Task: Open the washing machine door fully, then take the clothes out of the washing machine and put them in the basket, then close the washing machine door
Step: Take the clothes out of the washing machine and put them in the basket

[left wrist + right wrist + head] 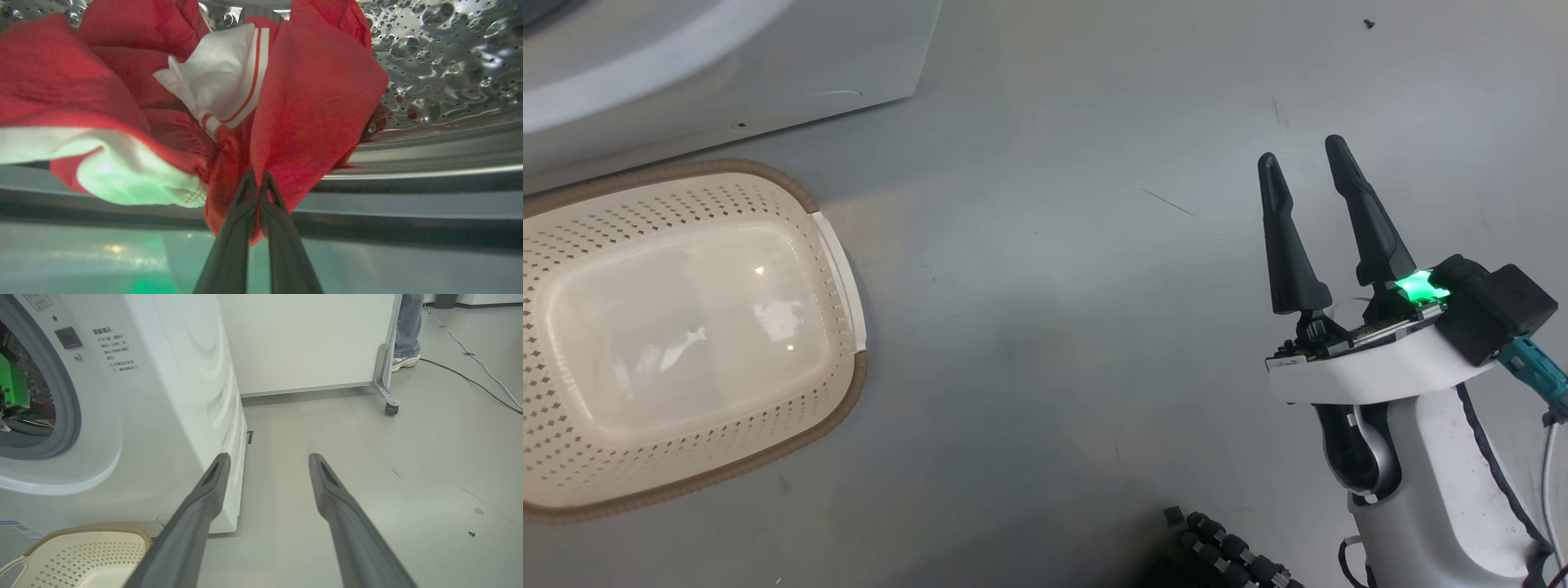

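Grey floor, cream basket beside white washing machine, black cable

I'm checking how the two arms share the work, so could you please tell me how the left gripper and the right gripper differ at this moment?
The left gripper is pinched shut on the red clothes; the right gripper stands wide open, holding nothing. The left gripper reaches into the steel drum; the right gripper hangs over the floor beside the washing machine. Both have two long dark fingers.
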